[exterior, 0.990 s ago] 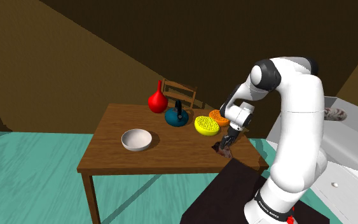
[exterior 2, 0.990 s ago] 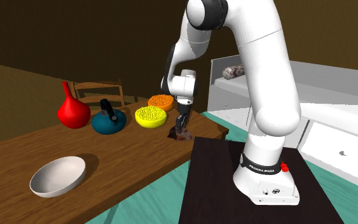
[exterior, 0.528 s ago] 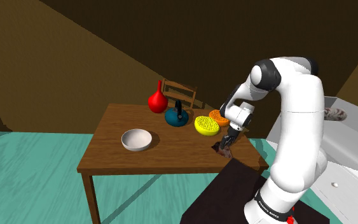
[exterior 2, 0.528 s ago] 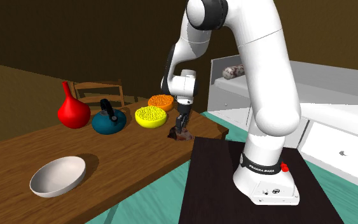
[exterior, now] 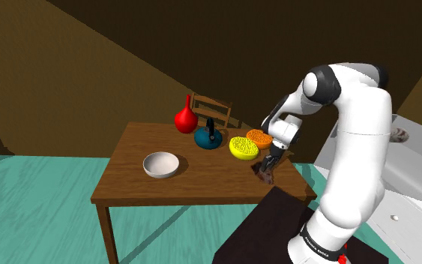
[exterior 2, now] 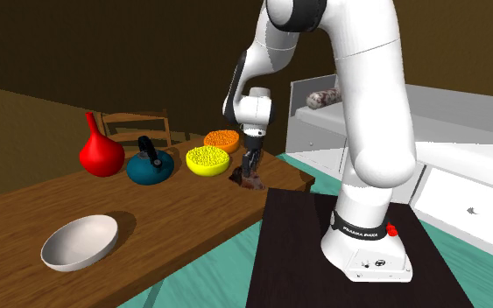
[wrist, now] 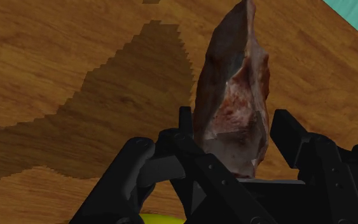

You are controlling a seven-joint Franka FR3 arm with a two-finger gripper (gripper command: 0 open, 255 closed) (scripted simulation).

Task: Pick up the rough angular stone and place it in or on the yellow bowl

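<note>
Just beside the yellow bowl (exterior: 243, 148), on the side nearer the stand: the stone (exterior: 264, 174), a reddish-brown, jagged, flaky shard; it lies lengthwise, long and low, close to the edge of the wooden table (exterior: 202, 178)
Gripper (exterior: 266, 166): the black fingers (wrist: 182, 124) are closed narrowly on the stone's lower part, one on each broad face; in the wrist view the shard juts well past the fingertips
Height: the stone's shadow lies apart from it on the wood in the wrist view, so it appears to hang just above the table; the gap looks small
Step in hand: the lift, judged from the clasp; the carry towards the yellow bowl is not yet done
Beyond the yellow bowl, away from the stand: an orange bowl (exterior: 259, 137) touching or nearly touching it; a blue kettle (exterior: 208, 137) and a red vase (exterior: 186, 118) farther along; a white bowl (exterior: 161, 164) well apart
Risk, slipping: the faces are uneven and the hold sits low; the shard could pivot or drop out during the swing
Risk, clipping: a carry kept too low could knock the long tip against the yellow bowl's rim and push the bowl into the orange one
Risk, overshoot: a release past the yellow bowl would land the stone in the orange bowl instead
</note>
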